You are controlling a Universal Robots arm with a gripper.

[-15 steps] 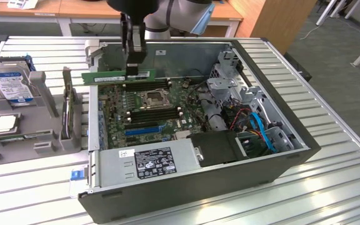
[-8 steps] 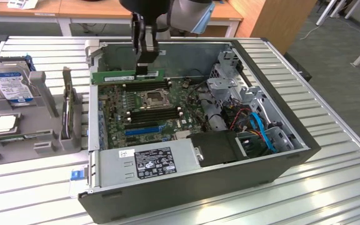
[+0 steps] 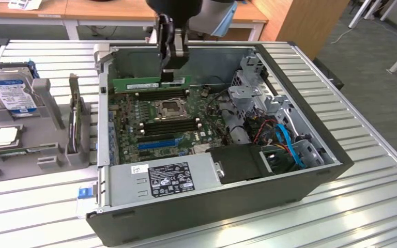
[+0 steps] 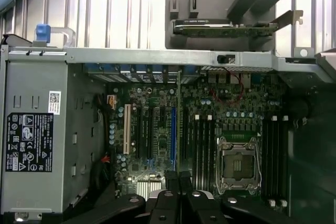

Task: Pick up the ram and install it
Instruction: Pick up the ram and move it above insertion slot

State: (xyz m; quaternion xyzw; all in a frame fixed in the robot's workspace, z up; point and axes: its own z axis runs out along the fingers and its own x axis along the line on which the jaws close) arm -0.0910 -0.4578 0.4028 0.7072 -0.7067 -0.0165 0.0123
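The ram (image 3: 147, 82) is a long thin green stick, held level and on edge over the middle of the motherboard (image 3: 161, 119) inside the open computer case (image 3: 322, 170). My gripper (image 3: 173, 76) comes straight down from above and is shut on the ram near its end at the exterior view's right. The stick hangs well above the board, beside the black memory slots (image 3: 158, 94) on the near side of the CPU socket (image 3: 169, 107). In the wrist view the ram (image 4: 179, 129) is a thin edge-on strip running out from between my dark fingers (image 4: 169, 195), over the board next to the memory slots (image 4: 202, 145).
A grey power supply (image 3: 164, 178) fills the case's near end, and blue and red cables (image 3: 288, 144) lie at the exterior view's right. Outside the case, at the left, a grey holder carries a hard drive (image 3: 12, 93) and a dark expansion card (image 3: 78, 121) on edge.
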